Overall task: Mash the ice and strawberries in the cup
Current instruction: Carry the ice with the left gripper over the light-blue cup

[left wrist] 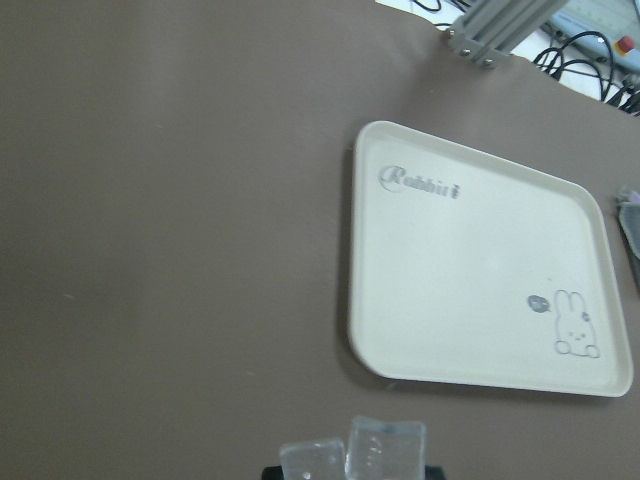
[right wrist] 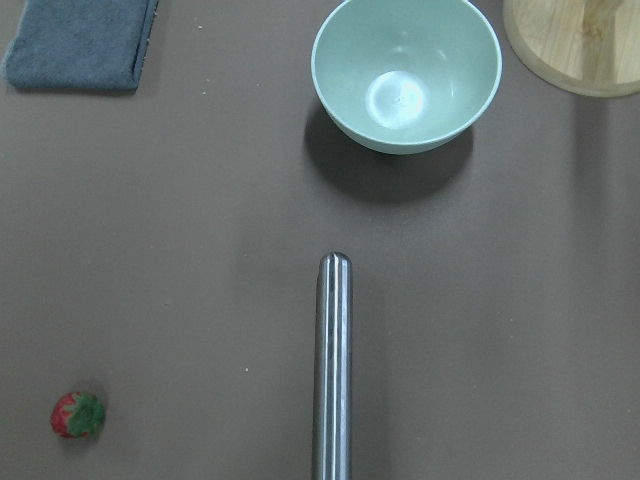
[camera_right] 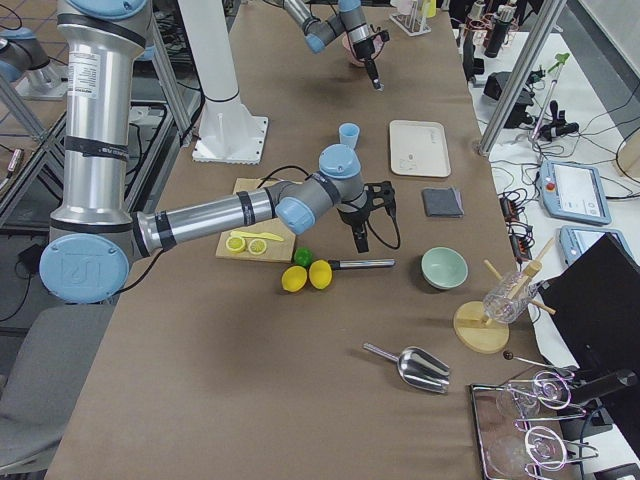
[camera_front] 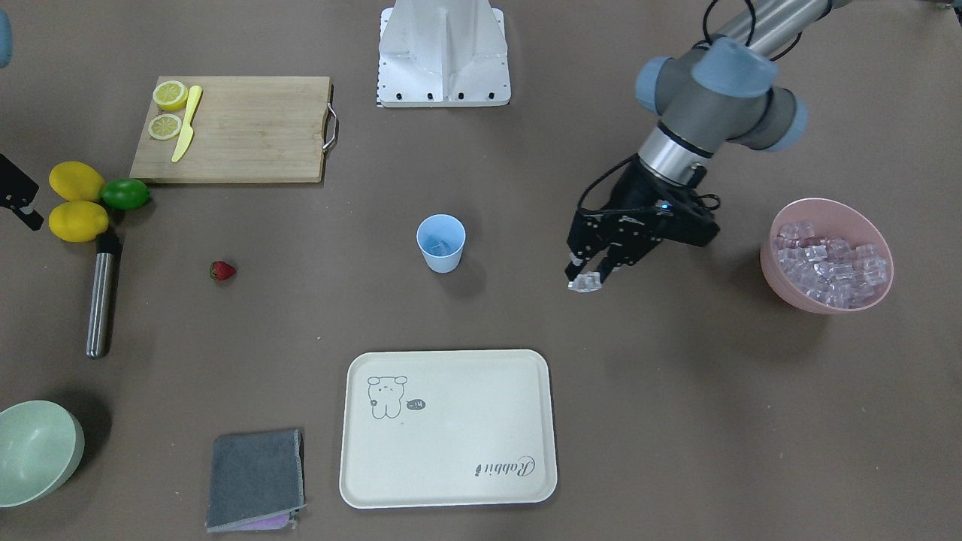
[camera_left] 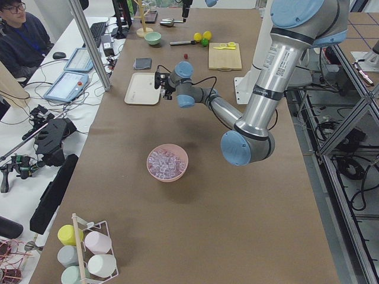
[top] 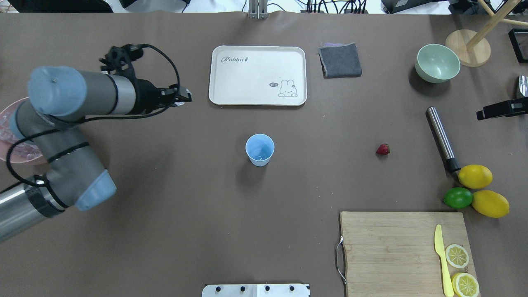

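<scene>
while the left gripper (camera_front: 588, 276) hangs above the table between the cup (camera_front: 441, 259) and the pink bowl (camera_front: 782, 279), its fingers are drawn narrow and pinched on ice (camera_front: 585, 283). from the front i count one cube there. the left wrist view shows two clear blocks at its bottom edge, both cut off, so i can't settle on one or two.

one cup, upright at mid-table, apart from the tray (camera_front: 451, 451). something clear sits at its bottom, likely ice, but too small to count. one strawberry (camera_front: 222, 270) lies on bare table between the cup and the rod (camera_front: 100, 300), well apart from both. one pink bowl, heaped with more cubes than i can count; in the overhead view the left arm hides most of it.

two whole lemons (camera_front: 75, 181) touching each other, and one lime (camera_front: 125, 193) against them. one board (camera_front: 248, 128) carries two lemon halves (camera_front: 170, 95) and one yellow knife (camera_front: 185, 124). one tray, one folded cloth (camera_front: 254, 477), one green bowl (camera_front: 37, 451).

the right gripper (top: 482, 113) shows only as a black piece cut by the frame edge, near the rod and lemons. i cannot tell how its fingers stand.
</scene>
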{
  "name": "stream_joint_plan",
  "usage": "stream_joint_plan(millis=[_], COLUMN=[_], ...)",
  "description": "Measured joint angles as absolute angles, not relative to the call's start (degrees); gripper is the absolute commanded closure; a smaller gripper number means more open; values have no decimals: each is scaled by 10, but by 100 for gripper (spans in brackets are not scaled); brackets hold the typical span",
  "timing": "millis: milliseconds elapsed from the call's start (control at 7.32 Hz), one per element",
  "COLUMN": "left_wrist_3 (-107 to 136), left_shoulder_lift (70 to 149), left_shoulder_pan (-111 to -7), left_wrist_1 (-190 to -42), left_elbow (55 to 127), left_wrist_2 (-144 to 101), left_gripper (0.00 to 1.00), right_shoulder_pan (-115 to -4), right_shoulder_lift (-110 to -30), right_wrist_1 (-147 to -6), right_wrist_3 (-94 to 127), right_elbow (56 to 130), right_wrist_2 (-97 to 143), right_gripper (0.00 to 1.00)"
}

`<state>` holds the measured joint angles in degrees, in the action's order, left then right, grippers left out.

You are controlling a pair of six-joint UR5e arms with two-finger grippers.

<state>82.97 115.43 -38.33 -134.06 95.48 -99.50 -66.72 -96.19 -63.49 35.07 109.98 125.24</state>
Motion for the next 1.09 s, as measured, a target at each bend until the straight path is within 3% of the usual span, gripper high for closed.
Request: stream_joint_plan(millis=[410, 1093], left_wrist_3=[926, 964], left_shoulder_lift=[1221, 1241], left_shoulder_pan=[-288, -218], left_wrist_1=[-1307, -1297], left_elbow=[950, 951], left_wrist_2=[-863, -792], left_gripper=[100, 100], right_shoulder_pan=[-667, -667], right_shoulder_lift=[-961, -960], right_wrist_1=[-635, -635], right_wrist_3=[351, 351], right_elbow=[1100, 1100], right_wrist_2=[1252, 1252], right_gripper=[0, 0])
